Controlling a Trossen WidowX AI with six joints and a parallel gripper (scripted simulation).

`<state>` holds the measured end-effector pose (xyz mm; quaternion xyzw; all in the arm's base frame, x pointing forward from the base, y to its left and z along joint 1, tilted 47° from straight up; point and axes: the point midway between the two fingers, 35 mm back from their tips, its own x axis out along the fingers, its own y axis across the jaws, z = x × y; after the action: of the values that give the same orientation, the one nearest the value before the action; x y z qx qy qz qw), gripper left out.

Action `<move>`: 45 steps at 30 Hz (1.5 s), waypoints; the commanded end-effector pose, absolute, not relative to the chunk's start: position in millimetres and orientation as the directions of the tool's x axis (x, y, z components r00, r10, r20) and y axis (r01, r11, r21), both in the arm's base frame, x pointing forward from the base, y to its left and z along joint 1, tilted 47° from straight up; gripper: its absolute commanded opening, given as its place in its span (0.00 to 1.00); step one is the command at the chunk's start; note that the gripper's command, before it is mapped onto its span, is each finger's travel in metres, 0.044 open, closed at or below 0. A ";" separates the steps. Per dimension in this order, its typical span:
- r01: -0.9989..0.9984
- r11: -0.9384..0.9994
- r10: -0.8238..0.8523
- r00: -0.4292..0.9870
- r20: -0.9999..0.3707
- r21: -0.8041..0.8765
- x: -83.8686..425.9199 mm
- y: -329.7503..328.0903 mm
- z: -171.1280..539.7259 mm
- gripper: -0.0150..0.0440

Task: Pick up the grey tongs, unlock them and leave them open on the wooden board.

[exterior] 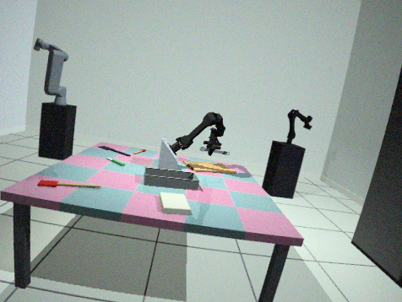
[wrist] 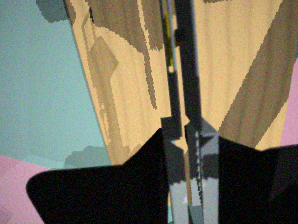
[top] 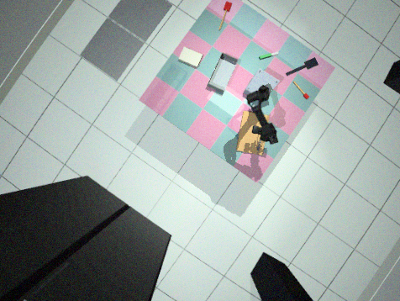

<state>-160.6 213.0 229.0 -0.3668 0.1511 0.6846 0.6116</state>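
The grey tongs (exterior: 223,153) (wrist: 193,95) are held in the air, roughly level in the exterior view. In the wrist view their two arms run close together, nearly parallel, with a narrow gap. My gripper (exterior: 214,148) (wrist: 174,132) is shut on the tongs and points down above the wooden board. The wooden board (top: 250,134) (exterior: 220,169) (wrist: 230,45) lies below, with the arm's shadow across it. The grey roasting tin (top: 217,88) (exterior: 171,181) has nothing resting across it. The lock and hinge cannot be made out. In the top view the tongs are hidden or too small to tell.
A pale upright panel (top: 265,77) (exterior: 166,156) stands between arm base and tin. A cream block (top: 191,57) (exterior: 175,202), a green-handled tool (top: 265,55) (exterior: 116,161), a black spatula (top: 311,63) and two red-headed tools (top: 227,6) (top: 306,96) lie on the checked table.
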 end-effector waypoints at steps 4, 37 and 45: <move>-0.947 -0.212 0.727 0.013 -0.686 -0.243 -160.4 221.1 221.5 0.00; -0.946 -0.206 0.740 0.016 -0.672 -0.250 -151.8 249.6 198.1 0.13; -0.946 -0.206 0.740 0.016 -0.672 -0.250 -151.8 249.6 198.1 0.49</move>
<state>-151.8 249.7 198.0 -0.3625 0.1419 0.6868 0.6138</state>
